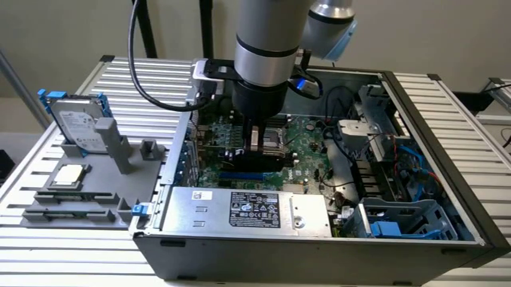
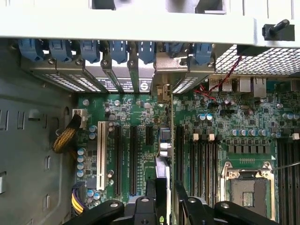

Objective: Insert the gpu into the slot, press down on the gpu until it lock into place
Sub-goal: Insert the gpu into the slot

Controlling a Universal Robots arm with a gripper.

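Slatted table point(image 1: 447, 137), open case point(image 1: 319, 257) | 1 pincer point(image 1: 257, 152) clamped on 1 gpu point(image 1: 271, 162) | near 1 slot point(image 1: 239, 177)

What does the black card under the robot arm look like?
The black card is small, flat and shiny, like plastic. It stands on edge inside the computer case, pinched between the robot's jaws, just above the long blue slot on the green board. Blue shows beneath it, so it looks not pushed in yet. From the wrist view it looks thin.
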